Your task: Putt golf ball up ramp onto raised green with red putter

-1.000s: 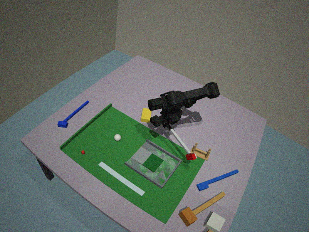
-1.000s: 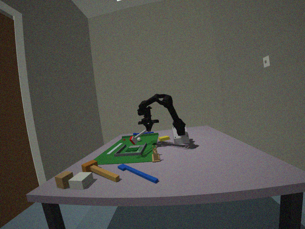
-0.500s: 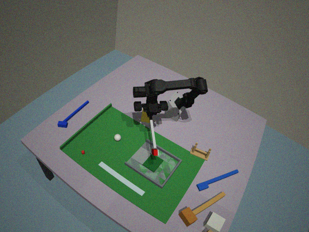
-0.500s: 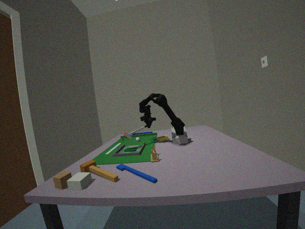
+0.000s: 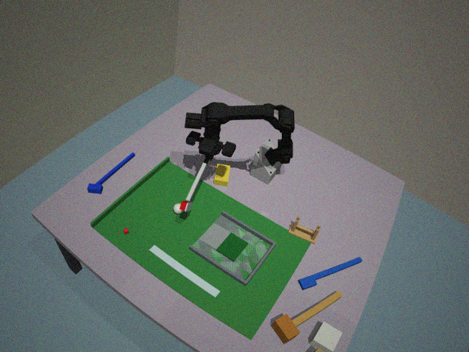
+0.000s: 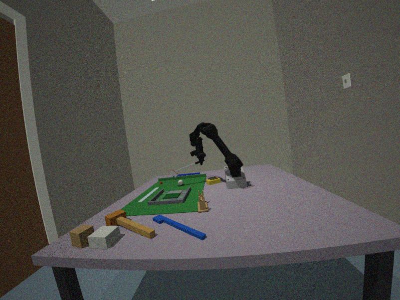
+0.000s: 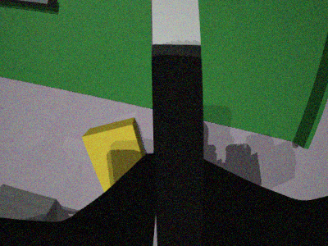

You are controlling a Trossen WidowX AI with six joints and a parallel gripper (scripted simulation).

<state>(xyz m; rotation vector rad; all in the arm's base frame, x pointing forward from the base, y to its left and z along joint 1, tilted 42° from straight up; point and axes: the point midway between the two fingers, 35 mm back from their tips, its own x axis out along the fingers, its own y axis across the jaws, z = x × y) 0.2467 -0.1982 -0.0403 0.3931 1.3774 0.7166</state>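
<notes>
My gripper is shut on the red putter's shaft and is raised above the table behind the mat's edge. The putter's white shaft slants down and away from the fingers. Its red head hangs above the green mat, with a shadow below it. In the top view the head overlaps the right side of the white golf ball; in the exterior view it appears above the ball. The dark raised green lies inside the grey-walled ramp frame.
A yellow block lies between mat and arm base. A wooden stand is at the mat's edge. A low green wall bounds the far end. A blue club, an orange mallet and a white block lie beyond the opposite end.
</notes>
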